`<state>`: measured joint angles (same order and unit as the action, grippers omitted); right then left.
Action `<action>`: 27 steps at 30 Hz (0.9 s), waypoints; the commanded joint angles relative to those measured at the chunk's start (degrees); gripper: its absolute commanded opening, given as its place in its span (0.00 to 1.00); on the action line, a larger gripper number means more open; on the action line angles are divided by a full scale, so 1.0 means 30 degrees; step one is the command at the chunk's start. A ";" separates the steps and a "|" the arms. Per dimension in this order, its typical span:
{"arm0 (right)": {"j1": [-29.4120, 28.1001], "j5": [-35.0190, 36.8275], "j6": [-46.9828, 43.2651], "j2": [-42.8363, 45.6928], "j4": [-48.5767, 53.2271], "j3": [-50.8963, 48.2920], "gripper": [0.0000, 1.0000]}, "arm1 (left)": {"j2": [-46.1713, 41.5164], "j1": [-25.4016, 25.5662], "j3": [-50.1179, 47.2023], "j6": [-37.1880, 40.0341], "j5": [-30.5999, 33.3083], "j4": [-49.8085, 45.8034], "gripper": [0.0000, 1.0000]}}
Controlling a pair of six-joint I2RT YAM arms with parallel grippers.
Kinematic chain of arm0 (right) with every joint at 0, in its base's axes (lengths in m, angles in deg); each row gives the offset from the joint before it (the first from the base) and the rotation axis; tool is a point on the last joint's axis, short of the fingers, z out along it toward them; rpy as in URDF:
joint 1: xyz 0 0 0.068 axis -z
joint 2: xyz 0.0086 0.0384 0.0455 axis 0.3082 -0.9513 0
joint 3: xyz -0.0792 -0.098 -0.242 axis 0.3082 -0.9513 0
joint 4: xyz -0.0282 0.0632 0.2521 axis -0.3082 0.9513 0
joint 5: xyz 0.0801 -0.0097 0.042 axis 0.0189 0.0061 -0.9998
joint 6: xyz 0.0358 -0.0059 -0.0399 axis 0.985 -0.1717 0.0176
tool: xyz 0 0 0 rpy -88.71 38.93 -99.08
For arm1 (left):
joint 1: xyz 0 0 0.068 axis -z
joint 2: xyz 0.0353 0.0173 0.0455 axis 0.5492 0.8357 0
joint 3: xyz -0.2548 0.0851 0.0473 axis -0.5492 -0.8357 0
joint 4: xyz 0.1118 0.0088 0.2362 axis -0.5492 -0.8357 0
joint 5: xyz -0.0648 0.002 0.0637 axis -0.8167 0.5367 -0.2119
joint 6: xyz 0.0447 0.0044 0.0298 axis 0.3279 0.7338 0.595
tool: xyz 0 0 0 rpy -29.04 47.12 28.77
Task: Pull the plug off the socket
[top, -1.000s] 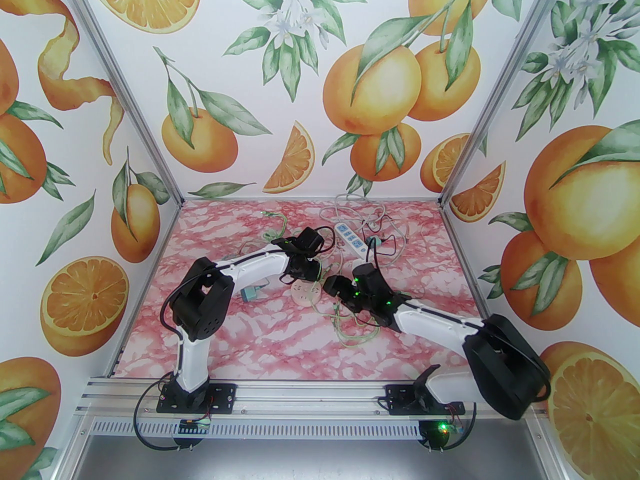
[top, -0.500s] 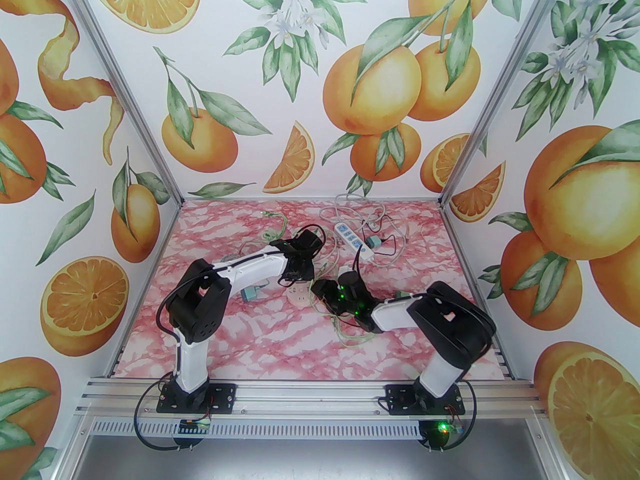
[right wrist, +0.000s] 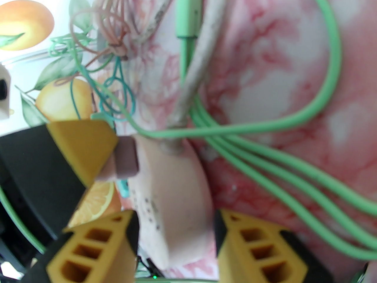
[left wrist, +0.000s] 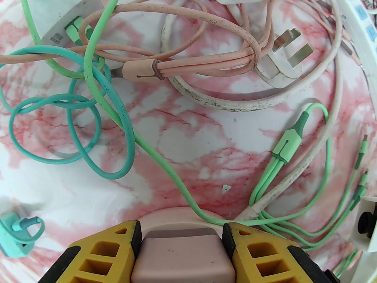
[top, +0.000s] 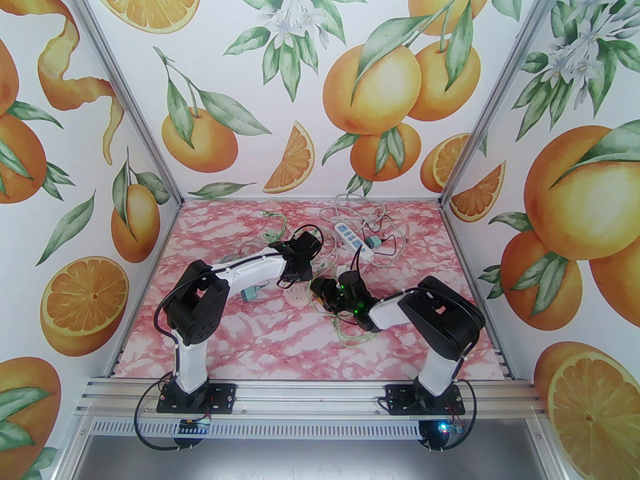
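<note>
A round, pale pink socket [right wrist: 173,193] lies on the pink marble table [left wrist: 182,134], seen small in the top view as the socket [top: 301,296]. A mauve plug [left wrist: 182,255] is seated in the socket's top. My left gripper [left wrist: 181,231] is shut on the plug, one yellow finger on each side. From the right, my right gripper [right wrist: 175,217] clamps the socket disc across its edge, both fingers touching it. The left gripper's finger [right wrist: 82,146] and the plug [right wrist: 126,161] show just above. In the top view the left gripper [top: 296,279] and right gripper [top: 320,293] meet over the socket.
Tangled green cables [left wrist: 165,164], pink cables [left wrist: 206,66] and a dirty white cord [left wrist: 306,158] lie around the socket. A white three-pin plug [left wrist: 282,60] and white charger [left wrist: 61,16] sit beyond it. A white power strip [top: 354,240] and teal adapters [top: 248,294] lie nearby.
The right arm has swung in leftward to the socket and its jaws have narrowed onto the disc. The left gripper has stayed shut on the plug, shifting only slightly.
</note>
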<state>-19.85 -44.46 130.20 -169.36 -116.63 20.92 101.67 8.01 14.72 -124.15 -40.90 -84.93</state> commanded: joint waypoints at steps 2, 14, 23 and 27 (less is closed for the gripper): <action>-0.0343 -0.0740 -0.2110 0.0105 0.6788 0.1216 0.41 | -0.0496 0.0055 -0.0092 -0.0552 -0.0759 0.0108 0.32; -0.0400 0.1393 -0.5549 -0.1246 1.7503 0.4705 0.37 | -0.1234 -0.0239 -0.0418 -0.1130 -0.1444 0.0401 0.32; -0.0442 0.1915 -0.5756 -0.1813 1.9180 0.5371 0.39 | -0.1683 -0.0586 -0.0978 -0.1704 -0.2420 0.0881 0.32; -0.0503 0.1766 -0.5637 -0.2099 1.9201 0.5522 0.38 | -0.1135 0.0051 -0.0081 -0.0915 -0.0591 -0.0384 0.32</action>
<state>-20.55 -43.30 114.05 -169.69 -74.86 40.70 99.55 6.96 12.23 -126.30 -42.98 -83.73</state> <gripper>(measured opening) 0.384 0.441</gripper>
